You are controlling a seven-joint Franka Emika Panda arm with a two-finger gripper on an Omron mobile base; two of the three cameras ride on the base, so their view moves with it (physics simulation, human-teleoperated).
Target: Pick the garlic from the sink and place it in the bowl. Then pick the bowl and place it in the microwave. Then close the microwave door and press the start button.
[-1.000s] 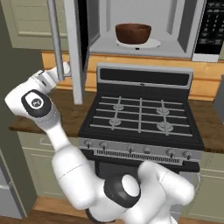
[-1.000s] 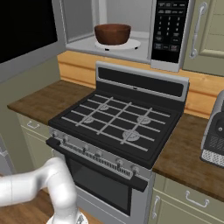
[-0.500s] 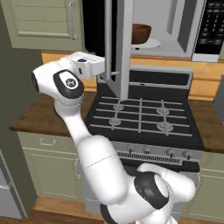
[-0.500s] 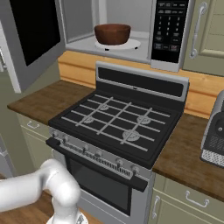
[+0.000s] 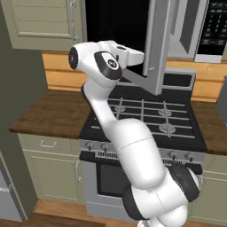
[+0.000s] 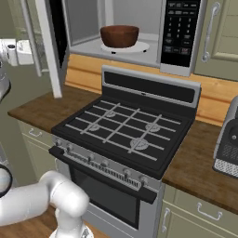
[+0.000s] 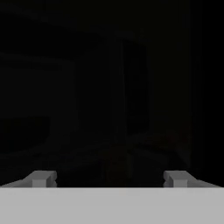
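Note:
The microwave (image 6: 139,28) stands with its door swung partway. Inside, the dark reddish-brown bowl (image 6: 119,36) sits on the round white turntable (image 6: 139,47). The garlic is hidden from view and the sink is out of view. The microwave door (image 5: 158,44) shows its black window (image 5: 115,26) in the left base view and stands nearly edge-on (image 6: 50,51) in the right base view. My gripper (image 5: 138,56) is raised against the door's outer face. In the hand view the gripper (image 7: 109,178) is open, tips wide apart, facing the dark window with nothing between them.
The black keypad panel (image 6: 179,28) is on the microwave's right side. Below is the black gas stove (image 6: 125,132) with its grates. A wooden counter (image 5: 48,113) runs to the left of it. A grey toaster (image 6: 228,144) stands on the counter at right.
The door has swung further toward the microwave, and my arm has moved right with it, rising from beside the stove. The gripper stays open.

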